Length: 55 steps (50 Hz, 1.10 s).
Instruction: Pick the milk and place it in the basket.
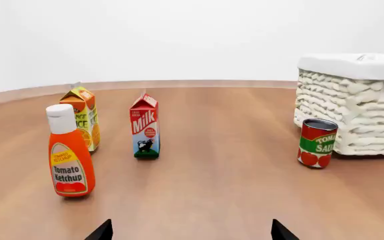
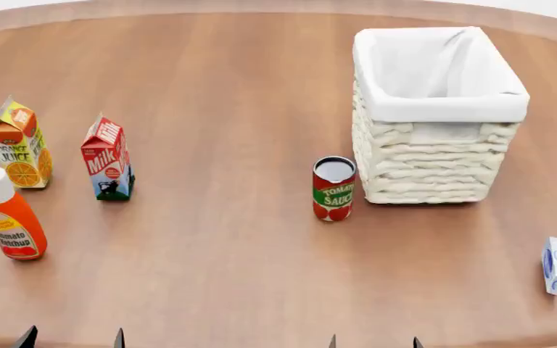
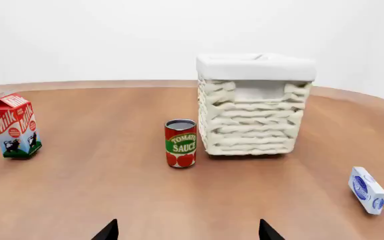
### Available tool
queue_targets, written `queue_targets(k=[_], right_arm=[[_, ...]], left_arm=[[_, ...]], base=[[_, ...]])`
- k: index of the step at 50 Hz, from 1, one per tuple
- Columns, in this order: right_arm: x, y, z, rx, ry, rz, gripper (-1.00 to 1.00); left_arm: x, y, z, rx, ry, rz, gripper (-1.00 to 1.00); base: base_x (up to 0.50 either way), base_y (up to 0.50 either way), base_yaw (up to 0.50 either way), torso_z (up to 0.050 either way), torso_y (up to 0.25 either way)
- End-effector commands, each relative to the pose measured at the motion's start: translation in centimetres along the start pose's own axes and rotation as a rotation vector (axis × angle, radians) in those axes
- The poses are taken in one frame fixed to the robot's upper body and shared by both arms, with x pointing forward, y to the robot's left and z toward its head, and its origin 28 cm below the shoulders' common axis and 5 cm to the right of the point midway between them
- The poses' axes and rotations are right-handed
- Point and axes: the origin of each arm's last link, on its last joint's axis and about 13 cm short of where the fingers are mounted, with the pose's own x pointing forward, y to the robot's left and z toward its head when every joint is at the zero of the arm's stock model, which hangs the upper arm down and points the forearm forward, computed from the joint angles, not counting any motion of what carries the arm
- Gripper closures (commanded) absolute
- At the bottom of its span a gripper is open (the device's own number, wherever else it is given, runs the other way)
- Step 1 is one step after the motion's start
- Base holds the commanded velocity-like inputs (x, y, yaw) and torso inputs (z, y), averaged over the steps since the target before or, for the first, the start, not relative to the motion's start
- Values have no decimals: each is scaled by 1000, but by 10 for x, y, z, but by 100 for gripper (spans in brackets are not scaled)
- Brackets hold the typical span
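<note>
Reaching with our left gripper (image 2: 70, 338), fingertips spread and empty, we should approach the upright red-topped gable milk carton (image 2: 106, 159) squarely, avoiding the orange juice carton (image 2: 19, 144) beside it; the cream wicker basket (image 2: 423, 170) stands well apart.

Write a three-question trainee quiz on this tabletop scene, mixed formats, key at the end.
1. True or false: the red-topped milk carton already sits inside the cream wicker basket.
2. What stands nearest the basket? A) red tomato sauce can B) orange ketchup bottle C) orange juice carton
3. Fill in: the small white-and-blue box lies on the robot's ____ side.

Key: 1 false; 2 A; 3 right.
</note>
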Motion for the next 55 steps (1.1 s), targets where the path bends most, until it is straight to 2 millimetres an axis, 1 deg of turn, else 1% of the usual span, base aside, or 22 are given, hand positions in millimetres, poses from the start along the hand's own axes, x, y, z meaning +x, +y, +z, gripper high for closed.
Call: queue_targets(k=[1, 11, 14, 15, 16, 17, 21, 25, 29, 30, 33, 35, 36, 37, 39, 40, 41, 42, 44, 49, 52, 55], right_arm=[[-1, -1, 0, 9, 6, -18, -100], [1, -2, -1, 54, 35, -38, -100], [1, -4, 2, 54, 34, -35, -100], [1, -4, 4, 50, 31, -37, -100], [0, 0, -2, -18, 18, -4, -100], [-1, 0, -1, -6, 14, -4, -100], [-1, -1, 0, 0, 16, -6, -100], [2, -3, 8, 7, 0, -6, -100], [8, -16, 37, 36, -65, -17, -100], [9, -23, 54, 71, -104, -30, -100], [8, -36, 79, 81, -168, -43, -100], [5, -48, 97, 67, -224, -37, -100], [0, -60, 114, 108, -255, -53, -100], [-4, -68, 126, 121, -286, -53, -100], [-11, -79, 138, 129, -313, -67, -100], [-20, -90, 152, 129, -352, -91, -100], [-21, -90, 153, 129, -352, -91, -100], [-32, -101, 168, 122, -387, -98, -100], [-48, -111, 183, 90, -430, -114, -100], [-76, -126, 206, 80, -505, -159, -100], [-85, -128, 210, 96, -524, -156, -100], [-86, -127, 208, 83, -522, -155, -100]], left_arm=[[0, 1, 0, 2, -1, 16, -100], [1, 1, -1, 2, 6, 27, -100], [1, 2, 0, -9, 15, 27, -100], [1, 2, 1, -16, 18, 24, -100], [1, -1, 1, 24, 5, 5, -100], [0, 0, 4, 0, -9, -1, -100], [-1, 1, 4, -6, -3, -1, -100], [1, 3, 7, 2, -4, 5, -100], [8, 14, 29, -1, -48, 27, -100], [11, 20, 42, -13, -79, 42, -100], [14, 29, 61, -28, -138, 56, -100], [14, 38, 78, -102, -170, 49, -100], [13, 48, 93, -78, -229, 97, -100], [12, 55, 103, -92, -252, 107, -100], [8, 63, 113, -94, -284, 139, -100], [3, 72, 124, -97, -321, 164, -100], [3, 73, 125, -97, -321, 164, -100], [-3, 83, 134, -105, -358, 204, -100], [-11, 93, 145, -116, -392, 235, -100], [-28, 112, 166, -138, -475, 288, -100], [-37, 121, 172, -119, -508, 307, -100], [-41, 125, 176, -120, -521, 320, -100]], base=[[0, 0, 0, 0, 0], [0, 0, 0, 0, 0], [0, 0, 0, 0, 0], [0, 0, 0, 0, 0], [0, 0, 0, 0, 0], [0, 0, 0, 0, 0], [0, 0, 0, 0, 0], [0, 0, 0, 0, 0], [0, 0, 0, 0, 0], [0, 0, 0, 0, 0], [0, 0, 0, 0, 0], [0, 0, 0, 0, 0], [0, 0, 0, 0, 0], [0, 0, 0, 0, 0], [0, 0, 0, 0, 0], [0, 0, 0, 0, 0], [0, 0, 0, 0, 0], [0, 0, 0, 0, 0], [0, 0, 0, 0, 0], [0, 0, 0, 0, 0], [0, 0, 0, 0, 0], [0, 0, 0, 0, 0]])
